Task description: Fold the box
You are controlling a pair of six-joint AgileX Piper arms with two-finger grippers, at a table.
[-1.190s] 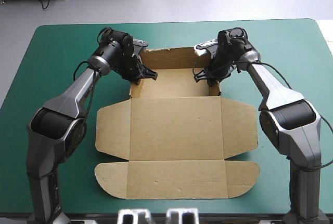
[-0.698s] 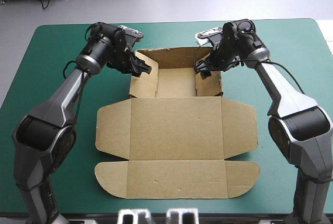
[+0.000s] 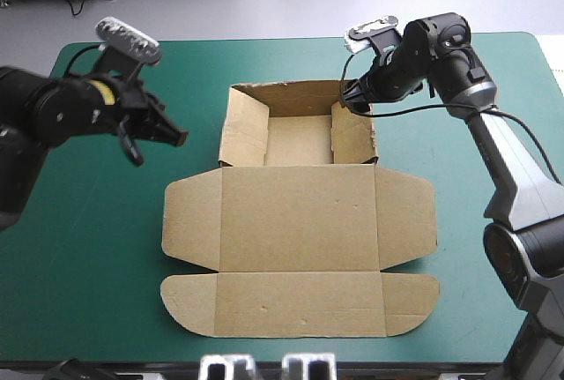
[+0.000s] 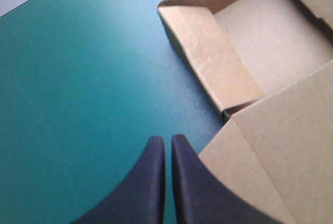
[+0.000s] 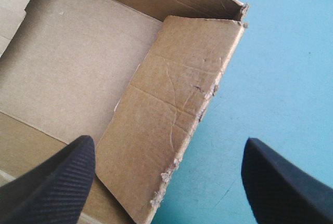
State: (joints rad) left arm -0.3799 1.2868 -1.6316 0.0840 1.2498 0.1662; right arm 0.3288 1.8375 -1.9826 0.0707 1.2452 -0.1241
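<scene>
Nearest the robot: the brown box [image 3: 300, 239], one cut sheet of corrugated board, lies at the middle of the table with its teal-green cover [image 3: 88, 248]. The box's long front flap with rounded ends [image 3: 300, 305] is flat at the near side. Beyond it the broad lid panel [image 3: 298, 217] and its two side wings are flat too, none of them creased upward. Farther on, the tray [image 3: 298, 137] is partly formed: far wall upright, left side wall [image 4: 208, 57] and right side wall [image 5: 171, 115] both raised, each leaning a little inward. Left gripper [image 3: 172, 136] [image 4: 167, 146] hovers over bare cover just beside the box's left edge, near the corner where tray meets lid. Its black fingers are pressed together and empty, touching no board. Right gripper [image 3: 352, 102] [image 5: 166, 142] hangs above the right side wall near its far corner, fingers spread wide to either side of the wall, gripping nothing. Judgement: tray walls are raised, but the side walls' inner flaps still need pressing down; lid, wings and front flap remain untouched, so roughly the first half is complete. Hard to make out: how the side walls are held, since the tabs at their feet are hidden. The wall between tray and lid is barely visible. The left arm is cut off at the table's left.
</scene>
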